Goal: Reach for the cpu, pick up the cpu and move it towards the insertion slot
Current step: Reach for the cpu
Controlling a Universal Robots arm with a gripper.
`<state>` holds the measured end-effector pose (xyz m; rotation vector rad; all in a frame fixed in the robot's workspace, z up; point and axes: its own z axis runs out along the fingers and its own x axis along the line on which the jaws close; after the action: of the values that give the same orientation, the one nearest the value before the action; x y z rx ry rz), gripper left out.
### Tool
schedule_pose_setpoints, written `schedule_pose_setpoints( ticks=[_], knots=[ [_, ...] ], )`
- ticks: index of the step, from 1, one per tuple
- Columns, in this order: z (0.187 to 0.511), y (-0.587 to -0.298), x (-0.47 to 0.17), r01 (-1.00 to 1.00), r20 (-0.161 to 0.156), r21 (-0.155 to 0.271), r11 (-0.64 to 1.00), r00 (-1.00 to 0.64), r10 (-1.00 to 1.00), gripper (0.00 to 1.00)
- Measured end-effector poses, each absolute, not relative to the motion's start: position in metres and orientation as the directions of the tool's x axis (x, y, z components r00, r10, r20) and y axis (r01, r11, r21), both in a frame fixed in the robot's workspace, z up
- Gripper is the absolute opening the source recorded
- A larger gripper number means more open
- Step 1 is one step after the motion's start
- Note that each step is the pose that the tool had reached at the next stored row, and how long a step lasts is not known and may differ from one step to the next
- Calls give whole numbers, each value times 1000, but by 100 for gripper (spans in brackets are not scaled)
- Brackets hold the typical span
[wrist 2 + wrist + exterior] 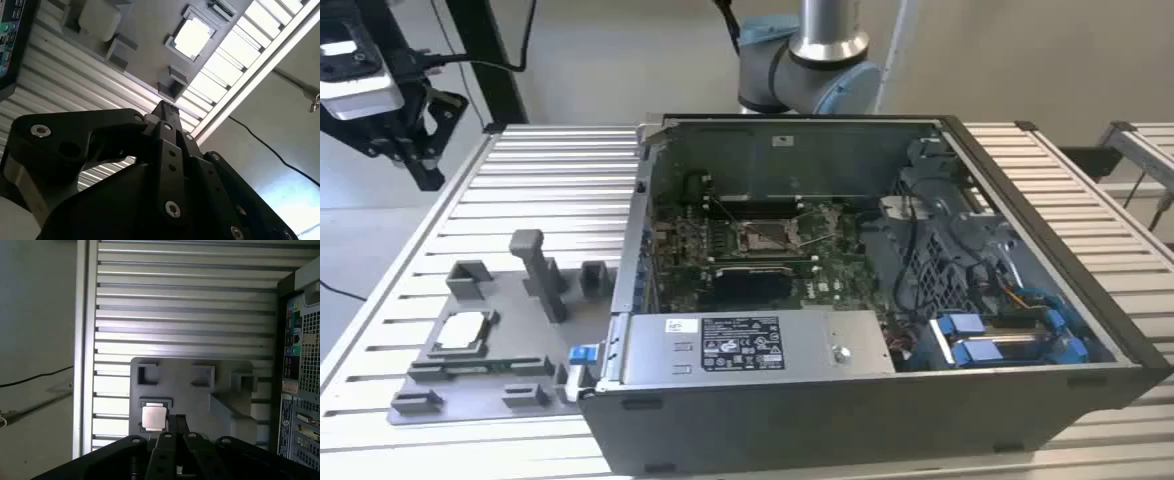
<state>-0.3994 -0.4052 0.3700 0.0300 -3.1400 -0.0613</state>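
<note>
The tool (176,424) hangs in open air well clear of the grey fixture plate (520,350). Its two black fingertips are pressed together with only a thin line between them, and they hold nothing. The cpu (464,333) lies flat, silvery face up, in a shallow square-framed recess of that plate. It sits on the side of the plate away from the computer case (854,420), close to the plate's outer edge. In both wrist views the cpu (191,37) is untouched, with bare plate surface around its frame. Low blocks stand along the plate's edges, and a taller post (534,268) rises from the plate between the recess and the case. Beyond the plate's far edge the ribbed worktop (547,190) runs bare to its rim. The case stands against the plate's edge on the exterior view's right with its side open upward. The insertion slot (765,236) sits down in the green board inside, walled round by the case's raised edges, with cables and a drive cage on its far side from the plate.
</note>
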Motion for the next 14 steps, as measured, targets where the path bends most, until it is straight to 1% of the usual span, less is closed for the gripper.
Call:
schedule_pose_setpoints(
  ticks=[14],
  knots=[
    [370, -406, -400, -19, 1, 38, 999, -1000, -19, 0]
  ],
)
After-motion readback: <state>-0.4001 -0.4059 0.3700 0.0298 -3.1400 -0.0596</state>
